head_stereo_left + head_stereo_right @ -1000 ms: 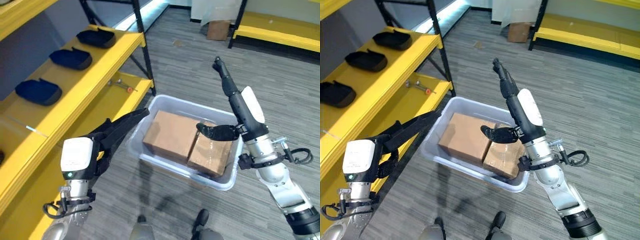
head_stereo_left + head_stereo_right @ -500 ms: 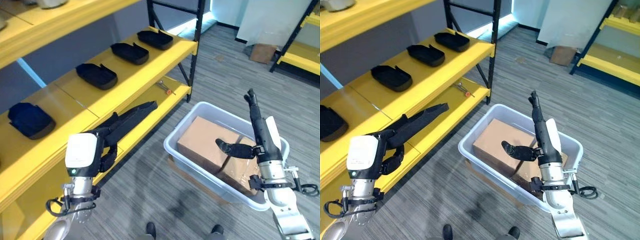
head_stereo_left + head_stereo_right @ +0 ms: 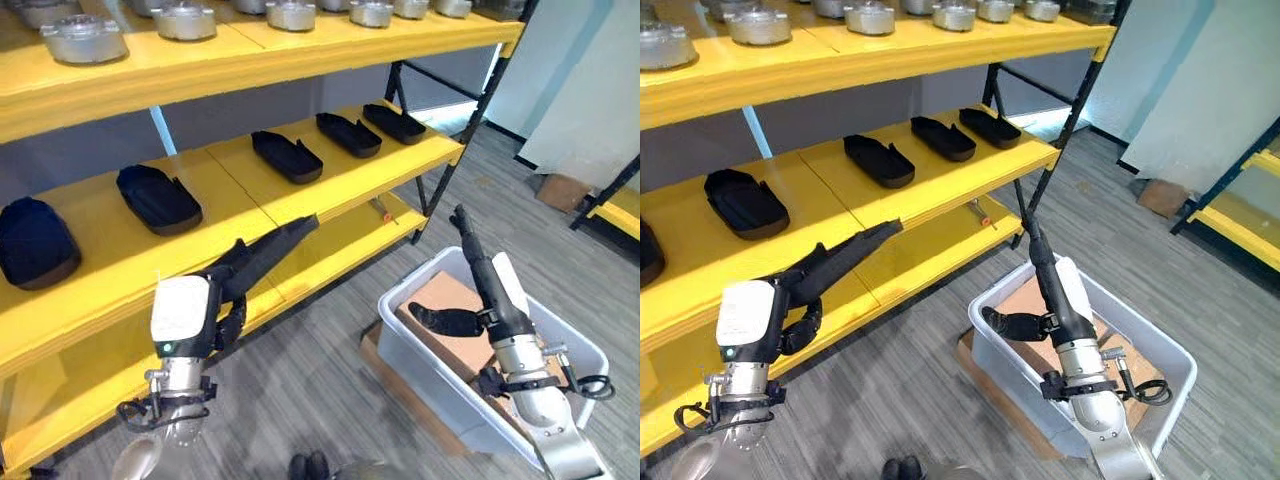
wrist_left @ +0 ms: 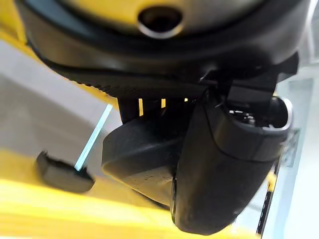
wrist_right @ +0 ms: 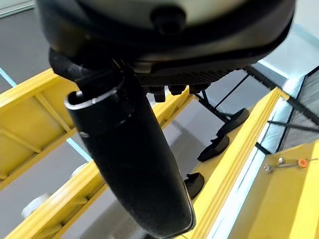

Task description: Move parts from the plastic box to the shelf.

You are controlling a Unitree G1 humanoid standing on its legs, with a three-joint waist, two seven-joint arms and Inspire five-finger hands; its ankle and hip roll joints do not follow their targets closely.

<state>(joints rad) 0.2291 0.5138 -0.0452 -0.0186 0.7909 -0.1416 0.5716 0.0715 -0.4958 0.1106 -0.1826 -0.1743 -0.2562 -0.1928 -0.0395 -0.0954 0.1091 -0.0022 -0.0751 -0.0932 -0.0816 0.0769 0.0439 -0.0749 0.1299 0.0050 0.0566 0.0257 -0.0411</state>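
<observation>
Left hand: the left hand [image 3: 262, 257] is raised at the near left, fingers closed around a black tray that sticks out toward the shelf.
Right hand: the right hand [image 3: 478, 283] stands over the plastic box at the near right, fingers straight and pointing up and away, thumb stuck out to the left, holding nothing.
Plastic box: the plastic box [image 3: 417, 359] is a pale, translucent tub on the floor at the right, just below the right hand.
Box contents: brown cardboard boxes [image 3: 452, 327] lie inside the tub; the right hand's thumb hovers above them.
Shelf: the yellow shelf [image 3: 225, 178] runs along the left and far side in several levels, with black uprights at its right end.
Middle level: black moulded trays [image 3: 158, 197] sit in a row along it, well apart from one another.
Top level: silver-grey round metal parts [image 3: 83, 37] stand in a row along the top board.
Lower level: a small tool with an orange handle [image 3: 384, 211] lies near its far right end.
Floor: grey striped floor [image 3: 320, 400] lies between the shelf and the tub.
</observation>
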